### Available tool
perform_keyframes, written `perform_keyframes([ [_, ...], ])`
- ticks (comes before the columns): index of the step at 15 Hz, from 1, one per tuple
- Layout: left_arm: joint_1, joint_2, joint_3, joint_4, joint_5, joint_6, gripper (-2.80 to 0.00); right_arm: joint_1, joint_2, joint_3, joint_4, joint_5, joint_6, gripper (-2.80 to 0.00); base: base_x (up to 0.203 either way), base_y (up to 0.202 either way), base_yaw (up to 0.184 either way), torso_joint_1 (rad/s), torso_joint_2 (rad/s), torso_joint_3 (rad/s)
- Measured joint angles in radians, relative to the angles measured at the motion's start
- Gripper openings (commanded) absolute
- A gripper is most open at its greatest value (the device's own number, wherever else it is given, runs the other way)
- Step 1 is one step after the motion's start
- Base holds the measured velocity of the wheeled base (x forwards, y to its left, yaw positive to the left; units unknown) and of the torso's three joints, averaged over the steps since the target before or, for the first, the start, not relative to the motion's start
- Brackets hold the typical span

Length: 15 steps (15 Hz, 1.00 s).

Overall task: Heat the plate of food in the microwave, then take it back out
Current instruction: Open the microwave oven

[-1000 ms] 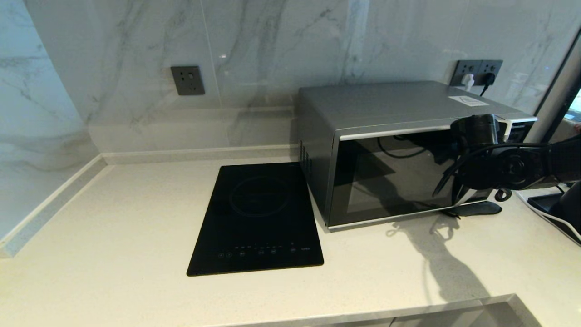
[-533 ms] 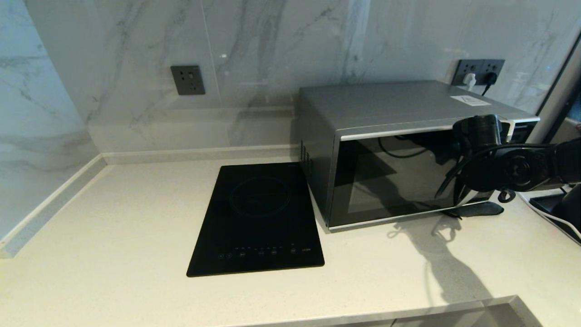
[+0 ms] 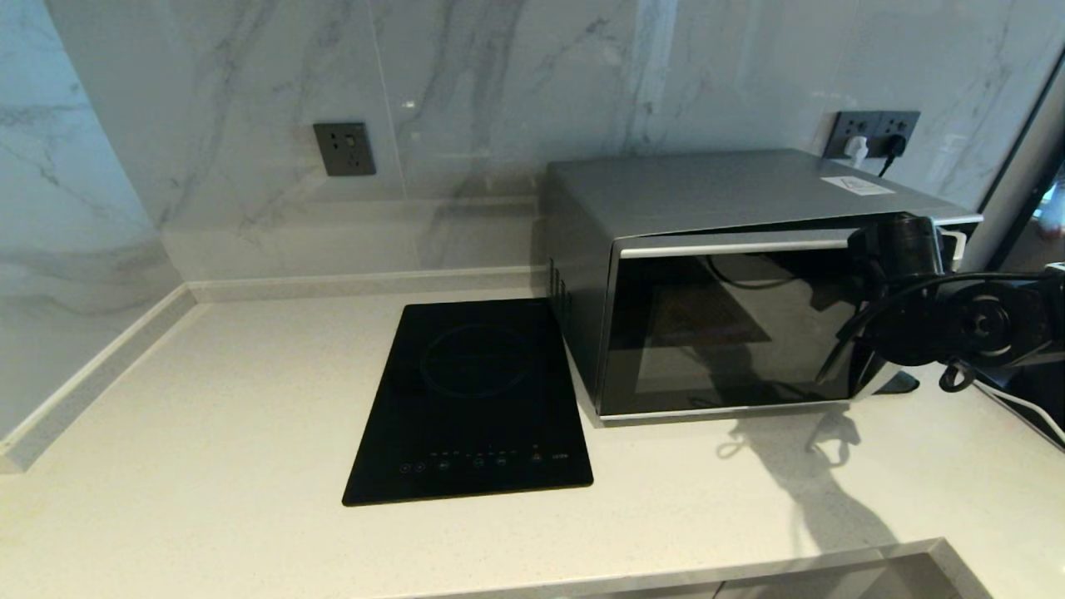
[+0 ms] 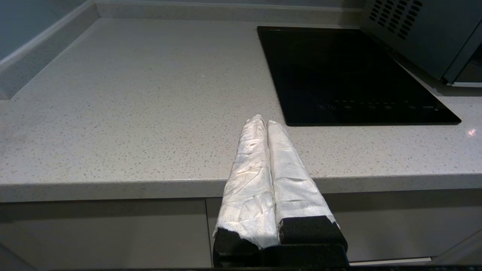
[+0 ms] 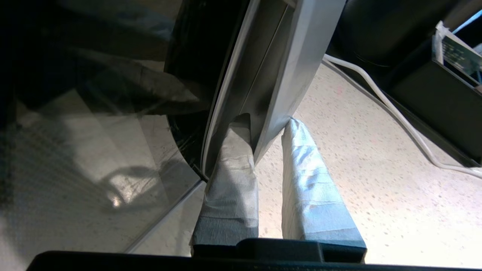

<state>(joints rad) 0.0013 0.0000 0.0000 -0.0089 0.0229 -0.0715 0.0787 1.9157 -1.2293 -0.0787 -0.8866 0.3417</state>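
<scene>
The silver-grey microwave [image 3: 715, 191] stands at the back right of the counter, and its dark glass door [image 3: 724, 333] is swung a little way out at its right side. My right gripper [image 5: 267, 121] is shut on the door's silver handle [image 5: 297, 75], one taped finger behind the bar and one in front. The right arm [image 3: 957, 324] reaches in from the right at door height. The plate of food is out of view. My left gripper [image 4: 263, 120] is shut and empty, held before the counter's front edge, left of the hob.
A flat black induction hob [image 3: 474, 399] lies on the counter just left of the microwave. A white cable [image 5: 395, 113] and a dark object [image 3: 1023, 391] lie to the microwave's right. Wall sockets [image 3: 878, 129] sit behind it.
The right arm has drawn back toward me and to the right with the handle, and the door's right side has swung out from the microwave. The left gripper's earlier state is not shown.
</scene>
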Motion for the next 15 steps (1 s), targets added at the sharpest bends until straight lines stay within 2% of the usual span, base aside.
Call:
perform_keyframes([
  [1, 0.001, 0.0, 0.0, 0.0, 0.0, 0.0, -2.8, 0.002, -0.007, 0.014, -0.001, 0.0, 0.0, 0.0, 0.0, 0.0, 0.0, 0.0, 0.0, 0.0],
  [8, 0.0, 0.0, 0.0, 0.0, -0.001, 0.0, -2.8, 0.05, -0.062, 0.095, -0.042, -0.001, -0.002, 0.0, 0.0, 0.0, 0.0, 0.0, 0.0, 0.0],
  [12, 0.0, 0.0, 0.0, 0.0, 0.0, 0.0, -2.8, 0.132, -0.162, 0.172, -0.041, 0.009, 0.0, 0.0, 0.0, 0.0, 0.0, 0.0, 0.0, 0.0],
  [15, 0.0, 0.0, 0.0, 0.0, 0.0, 0.0, -2.8, 0.218, -0.29, 0.238, -0.032, 0.066, -0.025, 0.0, 0.0, 0.0, 0.0, 0.0, 0.0, 0.0],
])
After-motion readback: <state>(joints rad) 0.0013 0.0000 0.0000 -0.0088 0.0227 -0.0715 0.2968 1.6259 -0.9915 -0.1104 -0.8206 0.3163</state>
